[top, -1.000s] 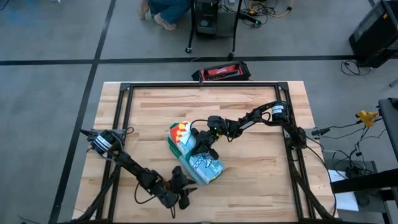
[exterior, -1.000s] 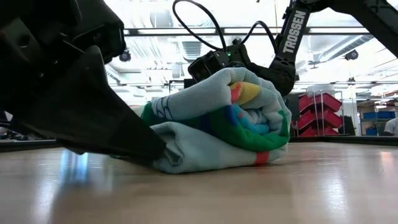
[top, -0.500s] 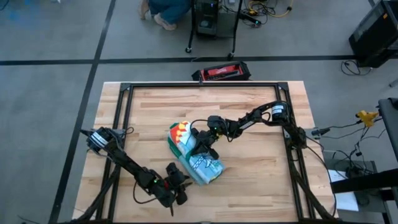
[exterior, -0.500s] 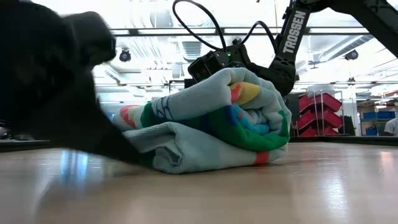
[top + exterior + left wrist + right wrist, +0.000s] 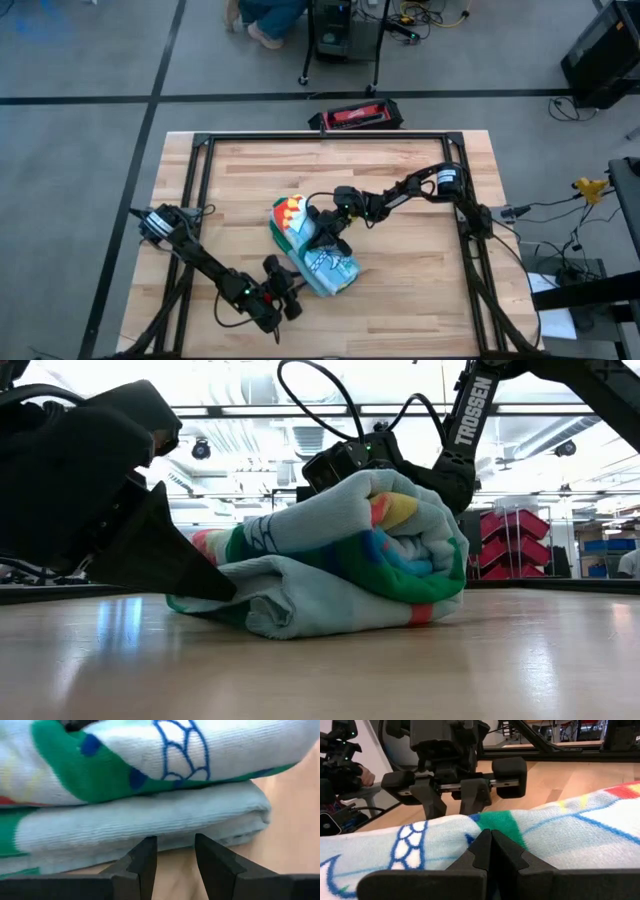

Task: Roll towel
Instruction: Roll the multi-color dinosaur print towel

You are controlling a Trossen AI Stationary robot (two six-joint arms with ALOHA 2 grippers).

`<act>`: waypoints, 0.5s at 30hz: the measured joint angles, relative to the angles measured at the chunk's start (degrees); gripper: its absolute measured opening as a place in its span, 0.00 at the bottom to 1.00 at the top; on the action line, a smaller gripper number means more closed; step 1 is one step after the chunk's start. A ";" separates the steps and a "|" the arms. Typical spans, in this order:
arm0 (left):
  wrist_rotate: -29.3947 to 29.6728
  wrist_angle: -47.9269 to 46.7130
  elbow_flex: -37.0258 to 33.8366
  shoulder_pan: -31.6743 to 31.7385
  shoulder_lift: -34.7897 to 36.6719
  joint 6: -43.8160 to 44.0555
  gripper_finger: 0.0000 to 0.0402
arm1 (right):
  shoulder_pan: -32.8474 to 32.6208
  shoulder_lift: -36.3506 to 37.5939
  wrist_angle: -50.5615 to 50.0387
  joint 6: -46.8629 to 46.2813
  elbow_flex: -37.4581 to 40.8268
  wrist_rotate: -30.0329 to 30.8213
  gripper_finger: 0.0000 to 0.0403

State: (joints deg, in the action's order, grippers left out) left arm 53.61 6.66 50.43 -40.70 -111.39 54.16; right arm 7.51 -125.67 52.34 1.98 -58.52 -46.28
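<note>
The towel (image 5: 318, 262) lies in the middle of the table as a thick roll, pale blue with green and red print, resting on its underside (image 5: 330, 622). My right gripper (image 5: 322, 238) is shut on top of the roll, reaching in from the table's right. My left gripper (image 5: 287, 291) stands open at the roll's near-left side. In the left wrist view its two fingertips (image 5: 175, 845) are low against the bottom pale blue fold (image 5: 150, 827). The right wrist view shows the left gripper (image 5: 451, 795) beyond the towel (image 5: 570, 835). My right gripper lays its shut fingers (image 5: 485, 847) on the top of the roll, beside a green patch (image 5: 501, 820). It comes from the table's right, nearly level. The roll lies on the table under it. My left gripper's fingertips (image 5: 146, 847) stand at the bottom fold's edge; whether they touch it I cannot tell.
A black frame rail (image 5: 320, 138) runs round the tabletop. A red and black case (image 5: 355, 115) lies just beyond the far edge. Bare wood (image 5: 420, 290) stretches right of the towel. A person's hand (image 5: 366, 776) shows beyond the table.
My left gripper has drawn back a little from the towel's near edge toward the table's left and turned its wrist; the roll's left end now shows in the low view. The towel and my right gripper have kept still.
</note>
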 joint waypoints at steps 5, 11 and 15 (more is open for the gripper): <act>-0.49 3.48 -0.04 0.44 0.00 -2.78 0.29 | 0.00 0.00 0.00 0.10 0.00 -0.02 0.00; -5.89 17.22 -0.04 0.96 0.00 -15.51 0.29 | 0.00 0.00 0.00 0.15 0.00 0.04 0.00; -8.05 18.13 -0.29 1.82 -0.04 -16.05 0.29 | 0.00 0.00 0.00 0.15 0.00 0.20 0.00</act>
State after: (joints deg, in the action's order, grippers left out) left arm 45.57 24.80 50.14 -38.88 -111.44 38.10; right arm 7.51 -125.67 52.34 2.13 -58.52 -46.09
